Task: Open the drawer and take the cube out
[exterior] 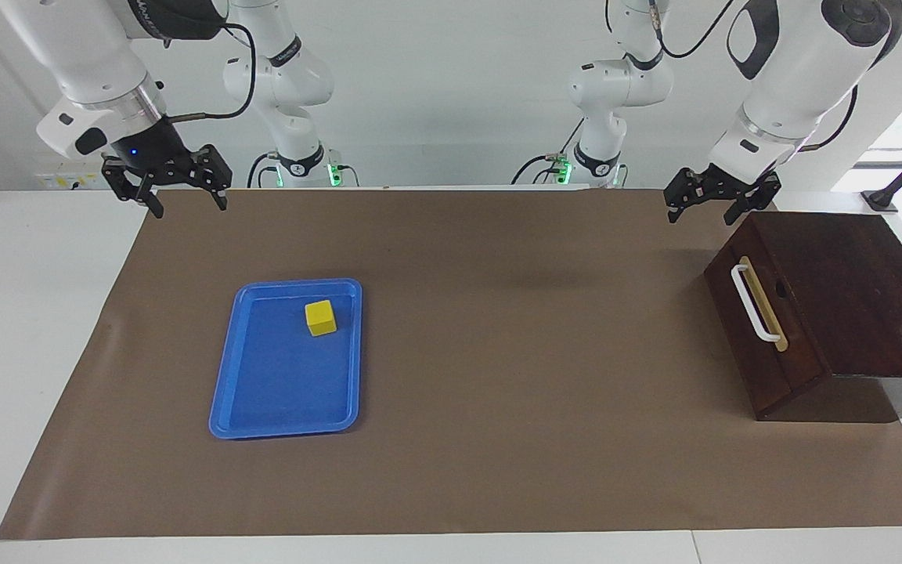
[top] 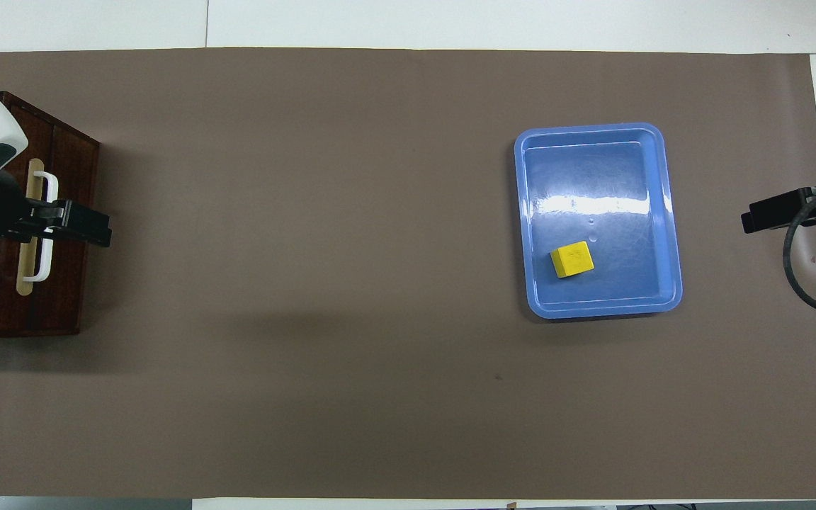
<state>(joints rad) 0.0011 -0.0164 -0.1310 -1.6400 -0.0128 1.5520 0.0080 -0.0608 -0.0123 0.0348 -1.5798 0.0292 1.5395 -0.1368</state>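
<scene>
Both pincers are hanging released: left pincer (exterior: 708, 209) in front of the drawer's (exterior: 764, 333) box, right pincer (exterior: 185, 197) near the tray (exterior: 232, 392) holding the cube (exterior: 320, 317).

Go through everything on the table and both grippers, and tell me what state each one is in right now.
drawer: shut, flush in the wooden box.
cube: lying in the blue tray, not held.
blue tray: flat on the brown mat, holding only the cube.
left gripper: open, empty, in the air over the mat beside the box.
right gripper: open, empty, raised over the mat's edge.
</scene>
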